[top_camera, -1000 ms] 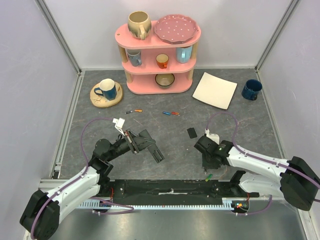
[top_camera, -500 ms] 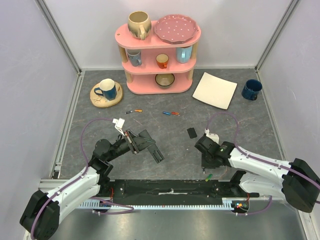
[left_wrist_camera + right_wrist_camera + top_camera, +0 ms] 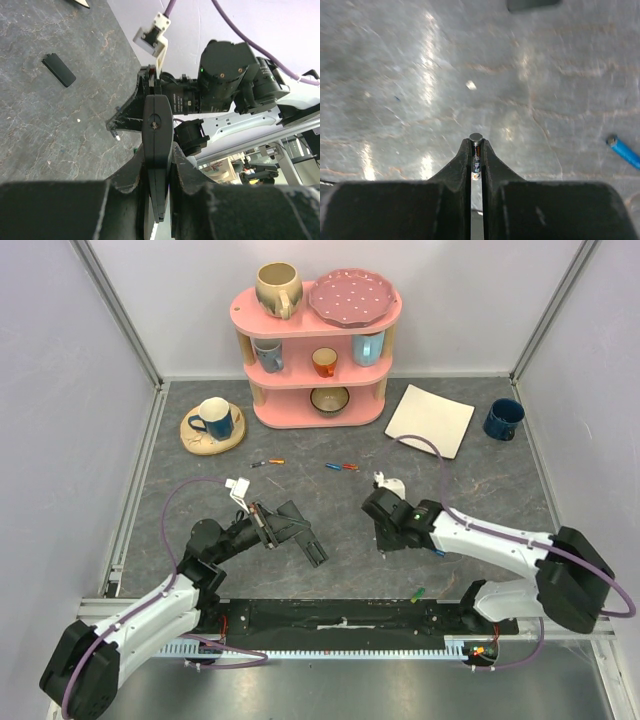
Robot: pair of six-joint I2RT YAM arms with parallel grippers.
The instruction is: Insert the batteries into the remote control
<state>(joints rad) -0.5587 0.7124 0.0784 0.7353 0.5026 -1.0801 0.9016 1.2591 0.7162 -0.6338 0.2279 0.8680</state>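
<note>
one battery [image 3: 476, 138] right hand [image 3: 476, 145], remote [image 3: 157, 145] left hand [image 3: 158, 167]

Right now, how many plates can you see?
2. A pink dotted plate sits atop the pink shelf; a square cream plate lies on the table to its right. I don't count the wooden coaster under the blue mug.

The shelf [image 3: 318, 405] stands at the back of the surface [image 3: 160, 480], with a cup on a mat [image 3: 213, 420] to its left and a square plate [image 3: 430, 420] and a mug [image 3: 503, 418] to its right. In front of the shelf lie a left battery pair [image 3: 267, 463] and a right battery pair [image 3: 342, 467]. Nearer, the remote control [image 3: 156, 125] sits in the left gripper [image 3: 157, 175] jaws. To its right, the right gripper [image 3: 476, 145] jaws clasp one held battery [image 3: 476, 137].
</note>
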